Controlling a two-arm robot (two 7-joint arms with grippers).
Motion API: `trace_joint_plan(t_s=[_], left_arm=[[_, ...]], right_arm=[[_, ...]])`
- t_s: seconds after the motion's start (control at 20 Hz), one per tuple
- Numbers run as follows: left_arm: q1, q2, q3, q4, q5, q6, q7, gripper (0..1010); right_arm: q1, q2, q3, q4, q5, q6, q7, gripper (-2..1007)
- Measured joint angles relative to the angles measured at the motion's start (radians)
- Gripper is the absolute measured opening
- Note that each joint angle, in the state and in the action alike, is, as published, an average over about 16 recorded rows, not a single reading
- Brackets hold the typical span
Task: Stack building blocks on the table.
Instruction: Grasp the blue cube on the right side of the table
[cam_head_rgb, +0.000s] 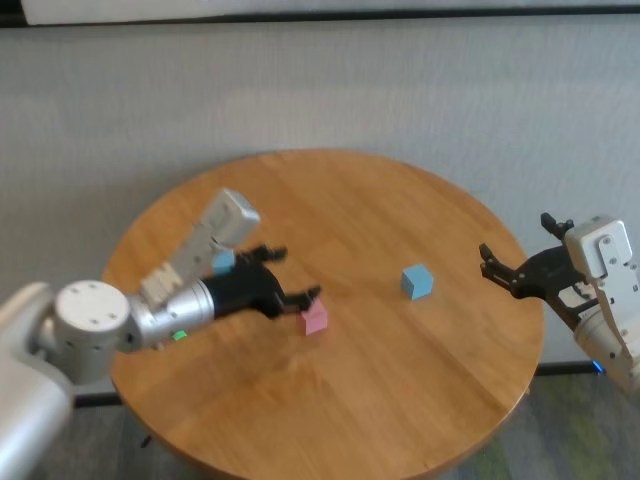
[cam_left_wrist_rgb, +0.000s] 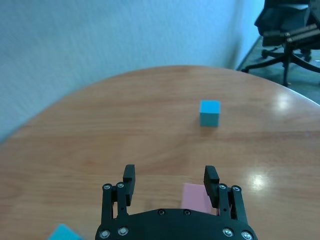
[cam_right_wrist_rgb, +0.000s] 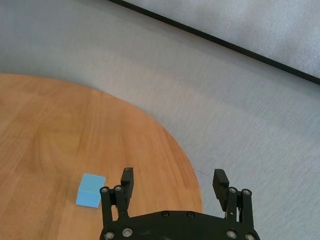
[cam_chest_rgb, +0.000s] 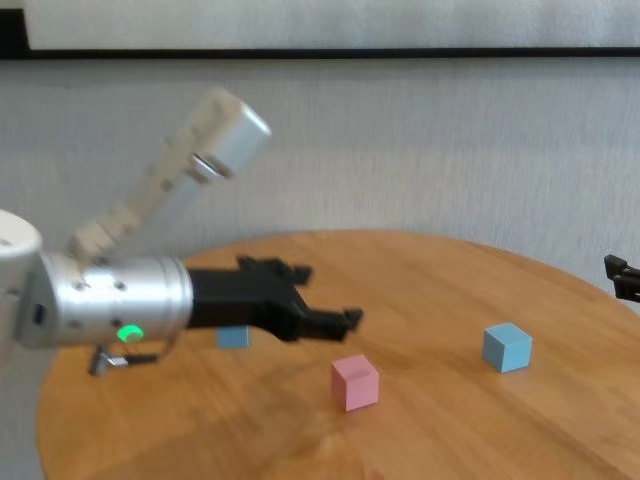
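Pale grey wall and floor frame the round wood-grain counter (cam_head_rgb: 400, 400), where three building blocks lie apart and none is yet stacked. I have the left claw (cam_head_rgb: 296, 274) spread wide over the left half of the counter, hovering just above and beside the pink block (cam_head_rgb: 314, 318); in the left wrist view that block (cam_left_wrist_rgb: 196, 197) sits low between the fingers, nearer one fingertip than the other. One blue block (cam_head_rgb: 417, 281) rests right of centre, well apart from the pink one. The second blue block (cam_head_rgb: 223, 262) lies toward the left edge, mostly hidden behind my left arm.

I judge the step in hand to be the left claw's retreat after letting go. The next move calls for backing the open claw away to the left, leaving the pink block on the counter.

My right claw (cam_head_rgb: 503, 268), also spread and holding nothing, waits off the right edge of the counter. An office chair (cam_left_wrist_rgb: 290, 30) stands beyond the counter's far rim. Nothing lies between the claw and the pink block, though the off-centre fingertip could nudge the cube aside on the way out.
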Motion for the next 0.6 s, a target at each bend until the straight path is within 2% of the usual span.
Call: trace_joint_plan(t_s=[0.35, 0.6], left_arm=[[0.13, 0.113, -0.097, -0.248, -0.031, 0.044, 0.087, 974], [0.206, 0.174, -0.153, -0.369, -0.046, 0.068, 0.13, 1000]], right_arm=[[-0.005, -0.005, 0.012, -0.003, 0.005, -0.004, 0.015, 1000], [-0.016, -0.009, 0.034, -0.018, 0.032, 0.016, 0.038, 1000]])
